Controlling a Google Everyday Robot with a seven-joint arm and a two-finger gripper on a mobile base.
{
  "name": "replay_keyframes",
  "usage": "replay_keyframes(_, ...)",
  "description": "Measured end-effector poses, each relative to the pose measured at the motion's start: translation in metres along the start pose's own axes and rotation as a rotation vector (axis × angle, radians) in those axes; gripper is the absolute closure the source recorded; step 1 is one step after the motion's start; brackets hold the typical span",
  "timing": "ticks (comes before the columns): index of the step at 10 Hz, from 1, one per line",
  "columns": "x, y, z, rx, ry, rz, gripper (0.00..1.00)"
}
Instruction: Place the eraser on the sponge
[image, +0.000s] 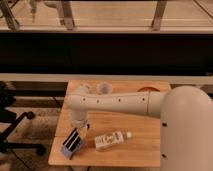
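The light-blue sponge lies flat near the front left corner of the wooden table. A dark eraser with pale stripes rests on the sponge's upper side. My gripper points down from the white arm, right above the eraser and touching or almost touching it. Whether it still grips the eraser does not show.
A white bottle lies on its side just right of the sponge. A pale cup stands at the table's back edge, and an orange object at the back right. A black office chair stands left of the table.
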Motion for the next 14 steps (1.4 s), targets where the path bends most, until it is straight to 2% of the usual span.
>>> replay_keyframes(6, 0.0008, -0.0037, 0.0027, -0.025, -0.009, 0.001, 1.0)
replay_keyframes(8, 0.0024, -0.0046, 0.0024, -0.024, -0.01, 0.004, 0.92)
replay_keyframes(10, 0.0034, -0.005, 0.0033, -0.034, -0.01, 0.004, 0.9)
replay_keyframes(13, 0.0051, -0.0055, 0.004, -0.044, -0.01, 0.005, 0.65)
replay_keyframes(14, 0.0052, -0.0064, 0.0039, -0.044, -0.01, 0.005, 0.62)
